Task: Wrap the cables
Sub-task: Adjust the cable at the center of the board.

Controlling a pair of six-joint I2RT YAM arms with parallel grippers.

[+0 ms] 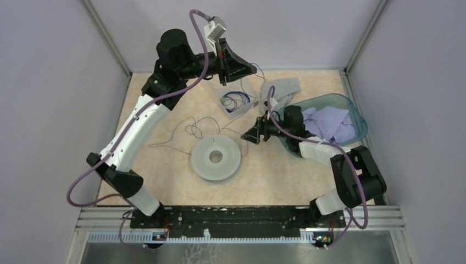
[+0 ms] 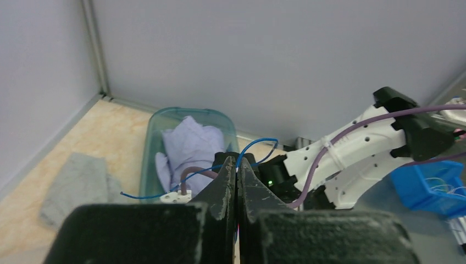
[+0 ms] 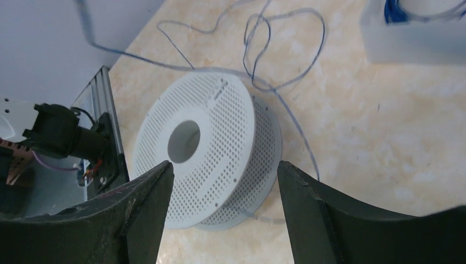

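Note:
The pale grey spool (image 1: pixel 215 158) lies flat in the middle of the table. The cable (image 1: pixel 193 130), a thin pale grey wire, lies in loose loops just behind the spool and trails left. In the right wrist view the spool (image 3: pixel 211 148) fills the centre, with the cable (image 3: pixel 286 52) looped behind it. My right gripper (image 1: pixel 245 136) (image 3: pixel 225 170) hovers low at the spool's right edge, open and empty. My left gripper (image 1: pixel 254 69) (image 2: pixel 237 163) is raised at the back, shut, with a thin blue wire (image 2: pixel 255 144) pinched at its tips.
A small white box (image 1: pixel 235 102) holding coiled blue wire sits behind the spool. A grey cloth (image 1: pixel 283 88) lies at the back right. A teal bin (image 1: pixel 358 118) with a lilac cloth (image 1: pixel 329 124) stands right, under my right arm. Walls close in three sides.

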